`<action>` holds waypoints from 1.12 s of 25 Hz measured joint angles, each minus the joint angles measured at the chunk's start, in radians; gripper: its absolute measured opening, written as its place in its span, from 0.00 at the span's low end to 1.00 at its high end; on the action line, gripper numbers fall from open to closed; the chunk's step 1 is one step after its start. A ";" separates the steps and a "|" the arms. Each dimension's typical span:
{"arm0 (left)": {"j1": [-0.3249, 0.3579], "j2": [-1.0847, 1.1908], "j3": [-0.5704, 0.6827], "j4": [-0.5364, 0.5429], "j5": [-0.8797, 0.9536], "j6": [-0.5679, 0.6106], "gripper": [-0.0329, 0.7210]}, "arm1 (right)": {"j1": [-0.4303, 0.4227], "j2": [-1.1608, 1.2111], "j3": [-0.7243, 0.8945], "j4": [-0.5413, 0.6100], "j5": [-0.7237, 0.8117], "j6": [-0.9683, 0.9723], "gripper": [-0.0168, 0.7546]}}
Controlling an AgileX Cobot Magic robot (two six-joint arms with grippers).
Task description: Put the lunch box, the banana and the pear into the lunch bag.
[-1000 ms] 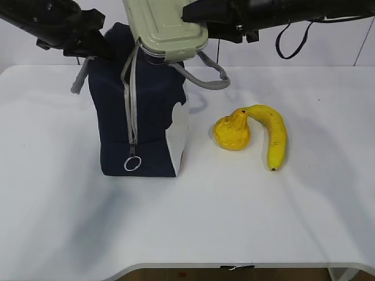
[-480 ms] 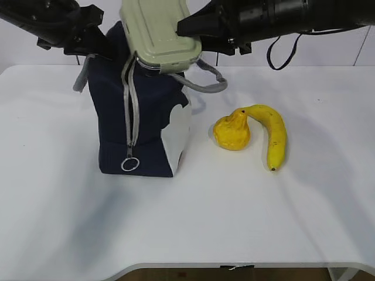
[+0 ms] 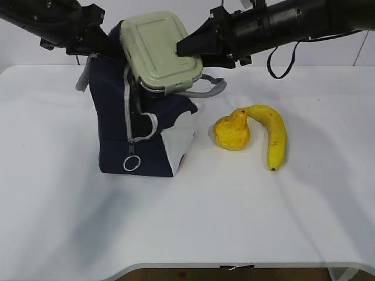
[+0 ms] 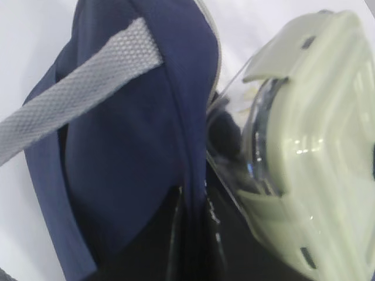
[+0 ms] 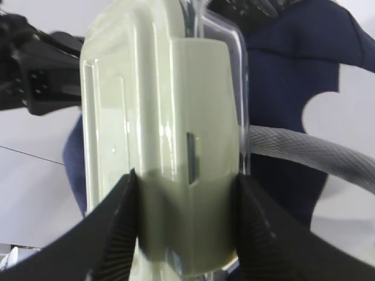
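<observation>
The lunch box (image 3: 159,48), clear with a sage-green lid, hangs tilted over the open top of the navy lunch bag (image 3: 117,126), its lower edge at the opening. My right gripper (image 3: 188,49) is shut on the box's right end; in the right wrist view both fingers (image 5: 111,231) press on the lunch box (image 5: 164,111). At the bag's top left, my left gripper (image 3: 109,48) is shut on the rim, pinching the navy fabric (image 4: 190,228) beside the lunch box (image 4: 310,146). The lumpy pear (image 3: 232,133) and the banana (image 3: 275,136) lie touching on the table to the right of the bag.
A grey webbing handle (image 3: 206,89) loops out to the bag's right, under the right arm. The zipper with its ring pull (image 3: 132,163) hangs down the bag's front. The white table (image 3: 193,216) runs to its front edge near the bottom of the exterior view.
The right gripper has swung the lunch box down and tilted it, lid toward the camera, into the bag's mouth. The bag's front edge by the zipper has sagged open. Fruit unmoved.
</observation>
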 joint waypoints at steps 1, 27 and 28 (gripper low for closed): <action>0.000 0.000 0.000 0.000 0.000 0.002 0.11 | 0.000 0.000 0.000 -0.012 0.000 0.005 0.49; 0.015 0.000 0.000 -0.002 0.010 0.021 0.11 | 0.008 0.015 -0.116 -0.054 0.004 0.044 0.49; 0.015 0.000 0.000 -0.002 0.015 0.023 0.11 | 0.008 0.011 -0.118 -0.054 0.009 0.047 0.49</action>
